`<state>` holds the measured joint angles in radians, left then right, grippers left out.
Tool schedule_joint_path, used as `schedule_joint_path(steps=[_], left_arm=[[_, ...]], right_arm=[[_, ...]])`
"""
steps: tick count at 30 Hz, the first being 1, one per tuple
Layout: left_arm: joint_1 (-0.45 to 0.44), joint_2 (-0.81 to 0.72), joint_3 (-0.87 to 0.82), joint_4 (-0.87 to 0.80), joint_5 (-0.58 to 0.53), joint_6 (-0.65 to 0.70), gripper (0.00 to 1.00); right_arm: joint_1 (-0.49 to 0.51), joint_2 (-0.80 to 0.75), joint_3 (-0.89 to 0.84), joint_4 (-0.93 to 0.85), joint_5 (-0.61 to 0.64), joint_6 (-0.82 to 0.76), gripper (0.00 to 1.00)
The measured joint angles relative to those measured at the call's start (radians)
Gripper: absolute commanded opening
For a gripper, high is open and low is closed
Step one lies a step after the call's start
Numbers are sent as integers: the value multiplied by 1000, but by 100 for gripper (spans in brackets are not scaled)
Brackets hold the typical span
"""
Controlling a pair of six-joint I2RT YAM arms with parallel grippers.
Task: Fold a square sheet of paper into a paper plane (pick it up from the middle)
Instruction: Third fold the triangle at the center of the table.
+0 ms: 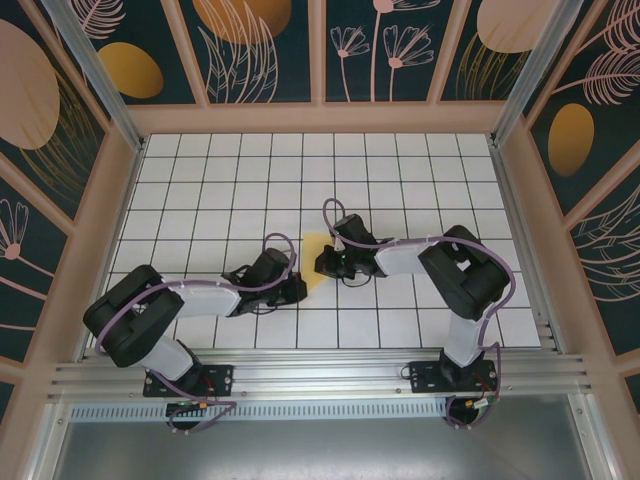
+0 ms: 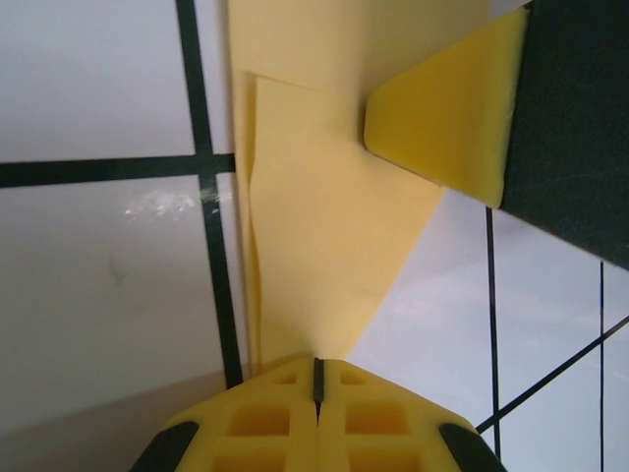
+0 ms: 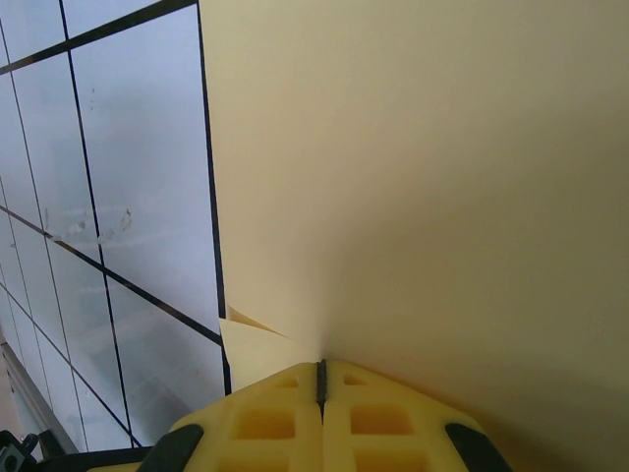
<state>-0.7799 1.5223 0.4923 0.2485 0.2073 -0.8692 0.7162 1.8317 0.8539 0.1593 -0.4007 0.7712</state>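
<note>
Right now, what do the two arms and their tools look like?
The left arm and right arm have black joints, pale grey links and lilac cables looping alongside. The left tool and right tool have yellow fingers with square pockets moulded in.

We're in a robot test cell, lab-type setup. We see a white tabletop w/ black grid (image 1: 400, 170), an alu extrusion rail (image 1: 320, 375) at 6 o'clock w/ two arm bases (image 1: 187, 381) bolted on, and printed leaf/flower backdrop panels (image 1: 265, 50) boxing it in from 9 thru 12 to 3 o'clock.
</note>
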Motion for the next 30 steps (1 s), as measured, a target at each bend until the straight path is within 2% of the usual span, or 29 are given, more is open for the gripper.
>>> schedule_joint_path(steps=[19, 23, 30], left_arm=[[0, -84, -75, -14, -9, -2, 0], [0, -135, -94, -61, -15, -9, 1], [0, -301, -84, -263, -86, -16, 6]], right_arm=[[4, 0, 15, -30, 13, -4, 4], [4, 0, 15, -30, 13, -4, 4], [4, 0, 15, -30, 13, -3, 5]])
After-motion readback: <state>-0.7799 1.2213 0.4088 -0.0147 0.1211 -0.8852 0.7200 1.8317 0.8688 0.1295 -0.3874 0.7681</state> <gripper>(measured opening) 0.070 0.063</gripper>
